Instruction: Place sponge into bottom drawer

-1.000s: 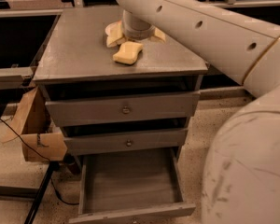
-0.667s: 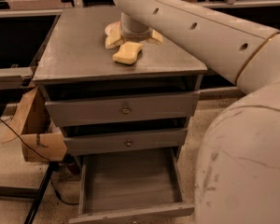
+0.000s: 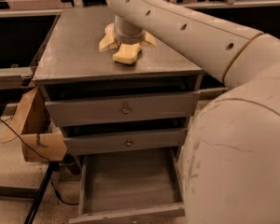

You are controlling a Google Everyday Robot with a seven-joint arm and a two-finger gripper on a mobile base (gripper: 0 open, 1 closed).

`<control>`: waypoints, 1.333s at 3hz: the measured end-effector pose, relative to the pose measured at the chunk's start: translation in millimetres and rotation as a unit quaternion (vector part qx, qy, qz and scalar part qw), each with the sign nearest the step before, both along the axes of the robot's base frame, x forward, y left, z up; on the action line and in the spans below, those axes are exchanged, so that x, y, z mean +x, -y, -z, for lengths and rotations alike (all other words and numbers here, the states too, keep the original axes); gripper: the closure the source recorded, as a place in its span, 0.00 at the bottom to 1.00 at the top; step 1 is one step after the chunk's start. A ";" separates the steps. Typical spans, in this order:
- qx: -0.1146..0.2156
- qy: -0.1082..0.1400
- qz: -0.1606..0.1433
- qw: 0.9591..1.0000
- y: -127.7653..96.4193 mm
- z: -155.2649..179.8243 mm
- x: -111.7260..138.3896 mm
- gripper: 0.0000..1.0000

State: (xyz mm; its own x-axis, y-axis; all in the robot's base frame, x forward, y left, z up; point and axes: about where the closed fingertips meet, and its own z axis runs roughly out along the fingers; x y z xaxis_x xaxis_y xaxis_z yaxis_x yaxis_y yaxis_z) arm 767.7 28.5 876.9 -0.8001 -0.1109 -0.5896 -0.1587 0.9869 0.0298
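The sponge, a pale yellow foam block, lies on the grey cabinet top near its front edge. My gripper hangs at a slant over it from the arm that reaches in from the right. Its yellow pads are spread to the left and right of the sponge's back end, so the gripper is open. Whether the pads touch the sponge I cannot tell. The bottom drawer is pulled out at the foot of the cabinet, and its grey inside holds nothing.
Two upper drawers with round knobs are pushed in. A torn cardboard box and black cables lie on the floor to the cabinet's left. My arm's pale bulk fills the right side and overlaps the drawer's right edge.
The gripper has sunk slightly toward the sponge and the arm has shifted a little. The sponge and the drawers have not moved.
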 end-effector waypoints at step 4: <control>0.014 -0.043 -0.009 0.999 -31.2 39.9 11.1 0.00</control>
